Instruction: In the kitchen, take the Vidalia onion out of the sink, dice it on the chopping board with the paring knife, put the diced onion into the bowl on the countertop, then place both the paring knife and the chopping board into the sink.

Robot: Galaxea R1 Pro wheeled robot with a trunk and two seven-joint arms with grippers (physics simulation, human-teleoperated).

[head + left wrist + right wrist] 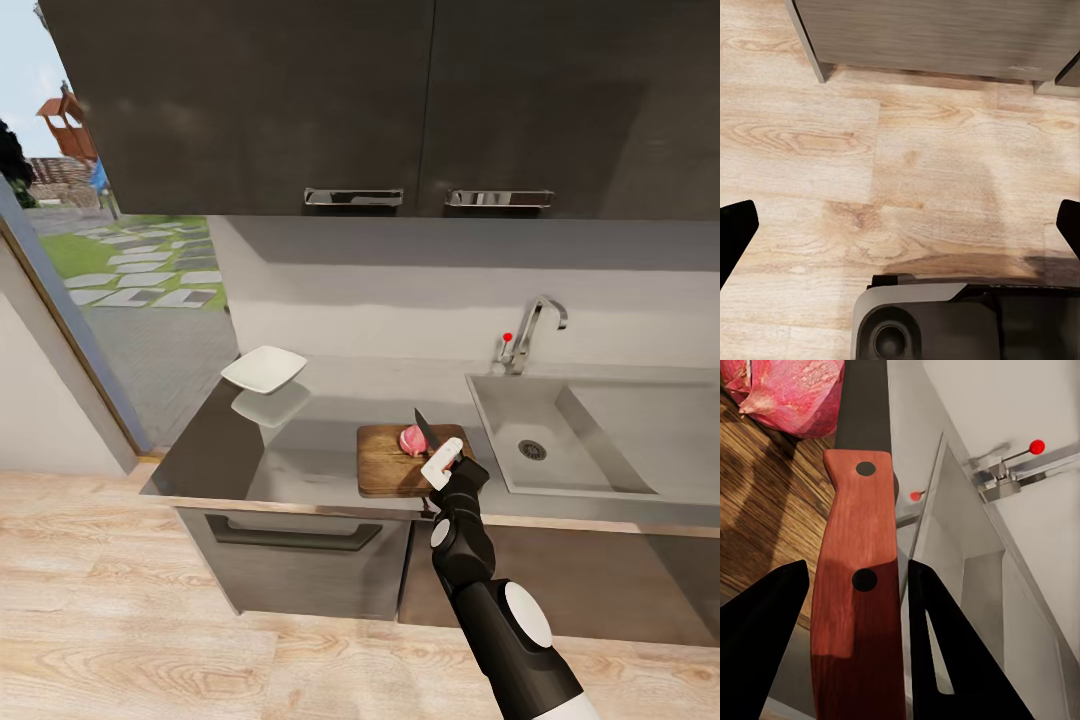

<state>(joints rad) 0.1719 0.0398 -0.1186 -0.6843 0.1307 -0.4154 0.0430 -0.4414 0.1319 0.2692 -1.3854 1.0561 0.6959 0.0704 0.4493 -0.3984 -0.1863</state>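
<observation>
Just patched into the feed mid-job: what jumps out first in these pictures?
The right gripper holds the paring knife by its reddish handle, the dark blade standing up over the chopping board near the countertop's front edge. Beside the blade on the board lies the pinkish-red onion. The white bowl waits at the counter's back left corner, and the sink sits just right of the board.

The chopping board (405,462) lies on the tabletop (300,455), just left of the sink (590,440). The onion (411,440) sits on the board, the knife (424,430) beside it. The bowl (264,368) stands further left, behind.
</observation>
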